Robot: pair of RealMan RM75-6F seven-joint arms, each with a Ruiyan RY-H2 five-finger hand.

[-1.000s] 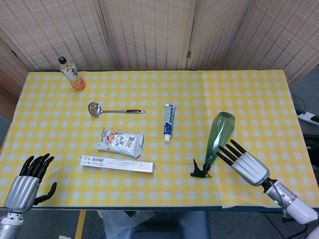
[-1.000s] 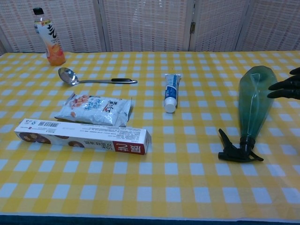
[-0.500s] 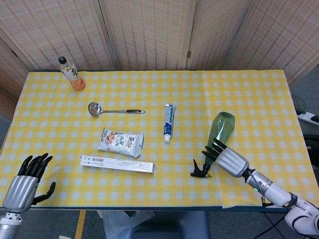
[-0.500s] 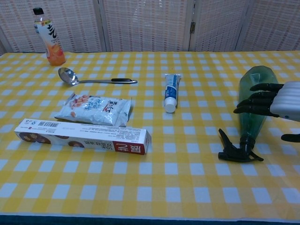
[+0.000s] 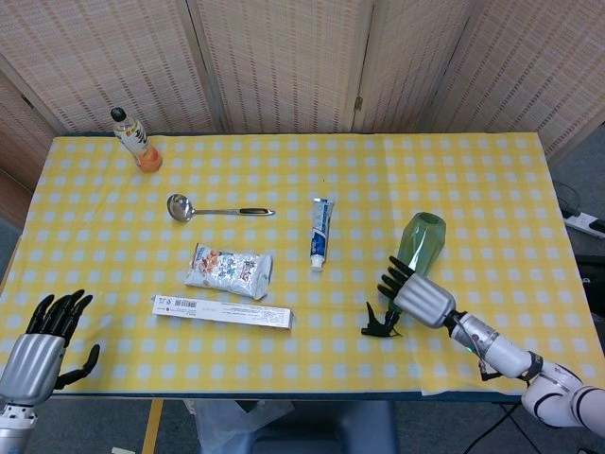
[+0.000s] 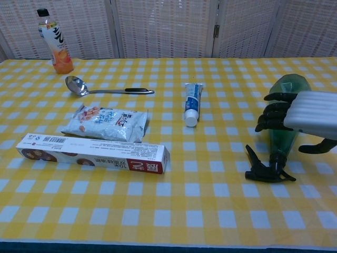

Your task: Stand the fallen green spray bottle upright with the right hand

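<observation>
While the green spray bottle is lying flat on the desk, the right hand is arching over it.
Chest view is showing fingers draped across the body, thumb beneath — not clamped; only the head view is catching the left hand, fingers apart, holding nothing.

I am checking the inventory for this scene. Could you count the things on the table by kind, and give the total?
Bottles: 2, green spray bottle and drink bottle
Ladles: 1
Toothpaste tubes: 1
Snack packets: 1
Long boxes: 1
Total: 6
</observation>
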